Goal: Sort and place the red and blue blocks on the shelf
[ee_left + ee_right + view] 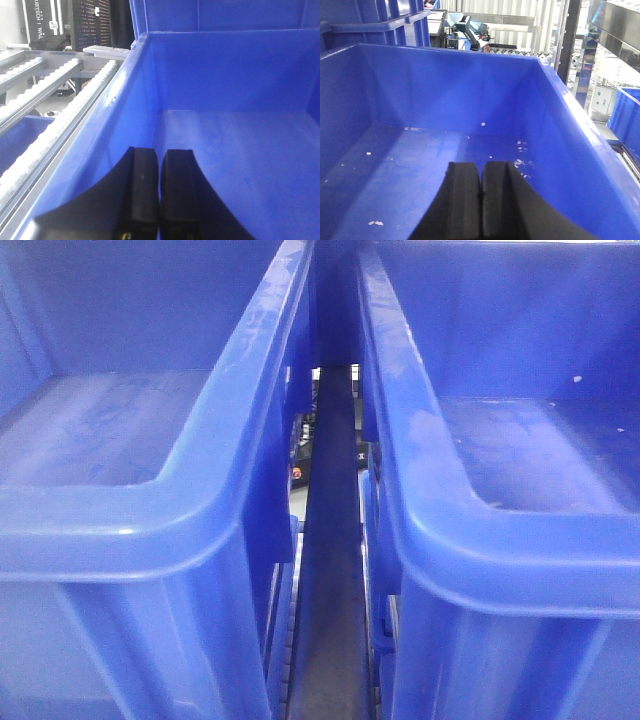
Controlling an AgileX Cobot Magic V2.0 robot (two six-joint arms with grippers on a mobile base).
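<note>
Left claw [159,195] closed, empty, over left bin [240,150]; right claw [481,200] likewise pressed shut over right bin [420,165]. Both bins bare except white flecks. Red and blue blocks nowhere visible; likely a resting pose.

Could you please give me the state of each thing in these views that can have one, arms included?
Left gripper: jaws shut, empty, over the left bin.
Right gripper: jaws shut, empty, over the right bin.
Left bin: upright, open-topped, nothing visible inside.
Right bin: upright, open-topped, only small white specks on its floor.
Roller rails: bare beside the left bin.
Red and blue blocks: not seen in any view.
</note>
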